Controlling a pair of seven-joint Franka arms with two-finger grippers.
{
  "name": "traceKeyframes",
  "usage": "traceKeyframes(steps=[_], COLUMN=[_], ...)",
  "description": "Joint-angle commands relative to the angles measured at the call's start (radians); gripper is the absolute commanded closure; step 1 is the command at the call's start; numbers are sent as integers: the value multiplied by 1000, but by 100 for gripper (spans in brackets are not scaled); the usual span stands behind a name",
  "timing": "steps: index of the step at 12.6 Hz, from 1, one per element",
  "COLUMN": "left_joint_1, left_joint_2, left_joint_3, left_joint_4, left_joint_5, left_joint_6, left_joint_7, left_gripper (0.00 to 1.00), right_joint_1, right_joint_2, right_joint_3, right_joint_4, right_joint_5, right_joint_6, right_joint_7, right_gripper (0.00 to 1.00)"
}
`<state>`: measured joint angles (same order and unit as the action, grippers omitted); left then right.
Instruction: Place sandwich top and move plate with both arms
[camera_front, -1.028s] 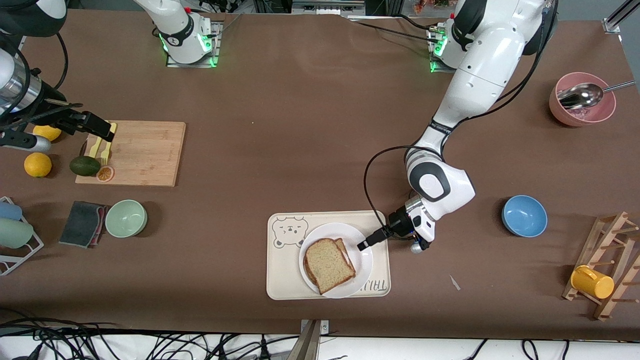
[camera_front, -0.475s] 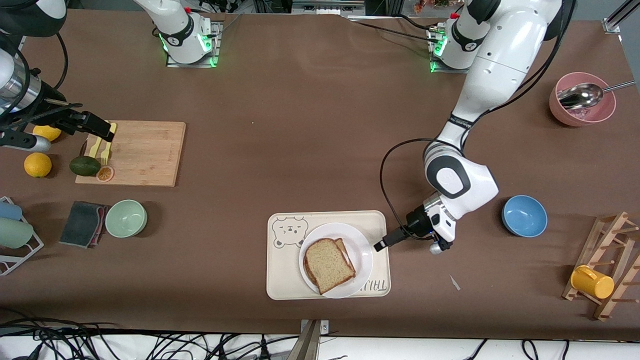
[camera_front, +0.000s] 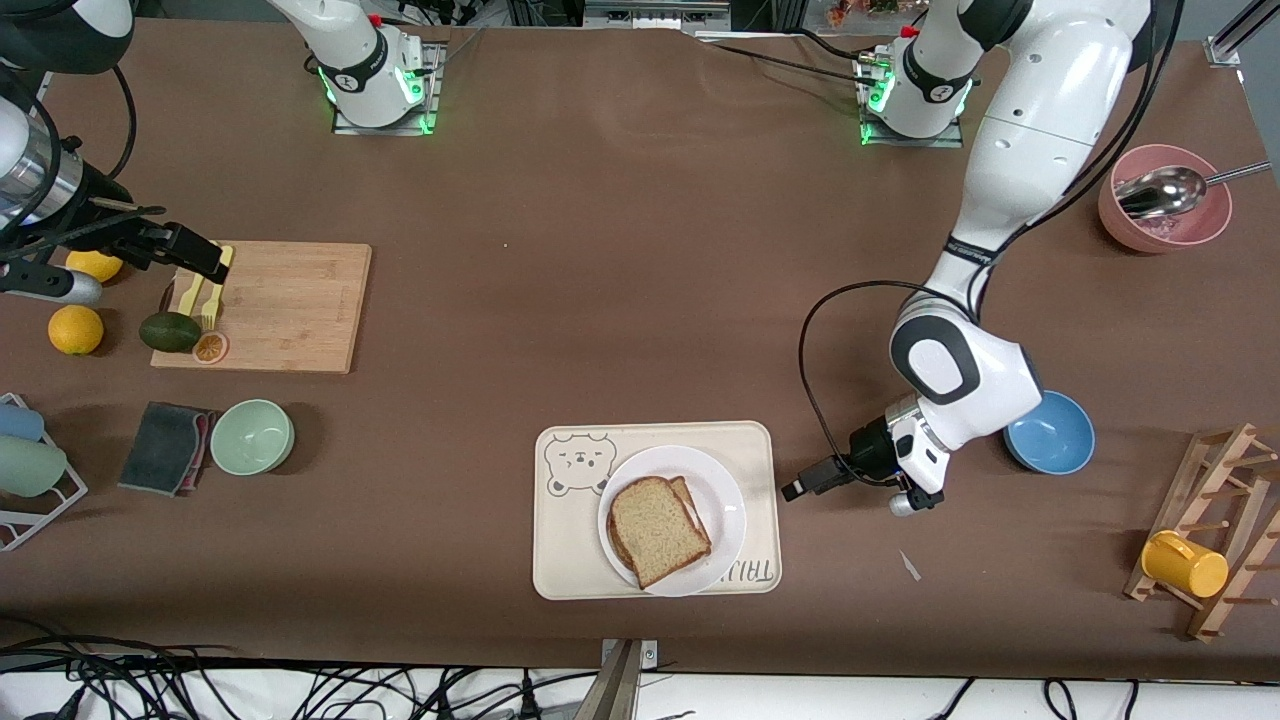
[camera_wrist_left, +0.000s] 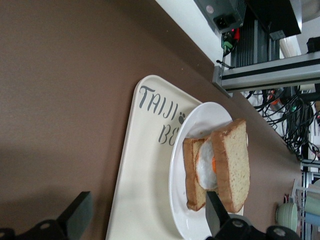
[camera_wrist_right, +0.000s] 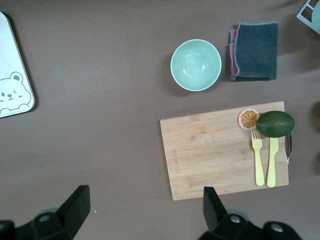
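- The sandwich top (camera_front: 657, 529) lies on the lower slice on the plate (camera_front: 728, 508), which sits on the bear-print tray (camera_front: 560, 540) near the front camera.
- In the left wrist view a white and orange filling (camera_wrist_left: 206, 165) shows between the slices; the front view hides it.
- The left gripper (camera_front: 797, 488) is over bare table just beside the tray, toward the left arm's end, fingers (camera_wrist_left: 76, 216) spread wide and empty.
- The right gripper (camera_front: 207, 262) waits over the cutting board (camera_front: 285, 306), fingers (camera_wrist_right: 75, 204) wide apart, holding nothing; its arm is partly cut off at the frame edge.
- An avocado (camera_wrist_right: 275, 123) overlaps the board's edge and partly covers the orange slice (camera_wrist_right: 248, 119).
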<state>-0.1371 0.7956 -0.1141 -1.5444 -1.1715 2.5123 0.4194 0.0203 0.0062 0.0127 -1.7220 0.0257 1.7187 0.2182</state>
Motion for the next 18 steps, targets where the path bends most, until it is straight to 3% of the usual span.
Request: traceKeyframes(steps=[1, 6, 11, 15, 18], left_joint_1=[42, 56, 53, 54, 54], left_joint_2=[-68, -176, -258, -364, -420], left_joint_3=[1, 37, 117, 119, 163], left_joint_4=[-57, -178, -177, -171, -137], left_joint_5=[154, 522, 789, 1114, 1164], left_joint_6=[-99, -171, -323, -380, -479], left_joint_7=[-85, -246, -348, -568, -567], left_gripper=[1, 1, 0, 0, 0], right_joint_1=[-5, -5, -7, -8, -8], right_joint_2=[-9, -9, -8, -8, -6], right_joint_3=[4, 1, -5, -7, -5], right_joint_4=[4, 4, 1, -2, -2], right_joint_5=[2, 0, -3, -24, -56], right_joint_6=[1, 4, -7, -4, -2], right_joint_7=[-5, -5, -6, -6, -8], right_gripper=[0, 0, 0, 0, 0])
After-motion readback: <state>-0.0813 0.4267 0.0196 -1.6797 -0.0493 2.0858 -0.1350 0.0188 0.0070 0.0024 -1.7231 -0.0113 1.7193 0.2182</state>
